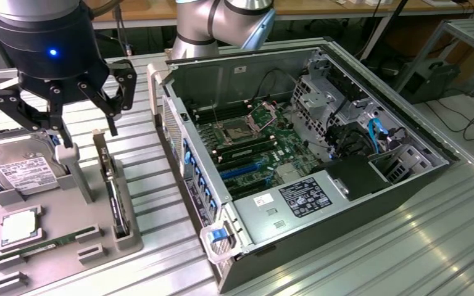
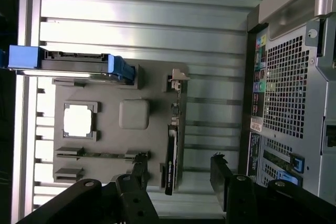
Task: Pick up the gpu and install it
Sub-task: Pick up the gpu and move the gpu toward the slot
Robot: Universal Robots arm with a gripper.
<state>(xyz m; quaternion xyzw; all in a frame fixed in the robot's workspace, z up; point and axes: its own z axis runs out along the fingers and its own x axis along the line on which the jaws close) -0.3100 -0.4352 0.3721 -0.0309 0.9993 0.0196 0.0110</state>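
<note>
The pincer point(image 1: 89, 137) hangs above the grey holder point(image 1: 72, 213) on the exterior view's left, spread wide, with nothing held in it. In the wrist view its two black fingers point(image 2: 139, 174) are set one to each side of the gpu point(image 2: 172, 145), well clear of it, so that the thin edge of the card runs between them. This alignment is judged to suit a grip across the board's thickness, not along its length.

The gpu is stood on edge in a slot at the right side of the holder, with its metal bracket point(image 2: 178, 74) at the far end. It is probably kept upright so that its upper edge is offered to a grasp from above. A hard drive point(image 1: 23, 166), a processor point(image 1: 19, 225) and a narrow memory stick point(image 1: 47, 243) are kept in their own recesses further left, apart from the card.

The holder is placed on the ribbed metal tabletop point(image 1: 167, 259), just beside the computer case point(image 1: 245, 68). The case is laid on its side with its panel off, so that the motherboard point(image 1: 245, 139) and its blue slots point(image 1: 241, 169) are exposed from above. The card is not yet lifted from its slot.
</note>
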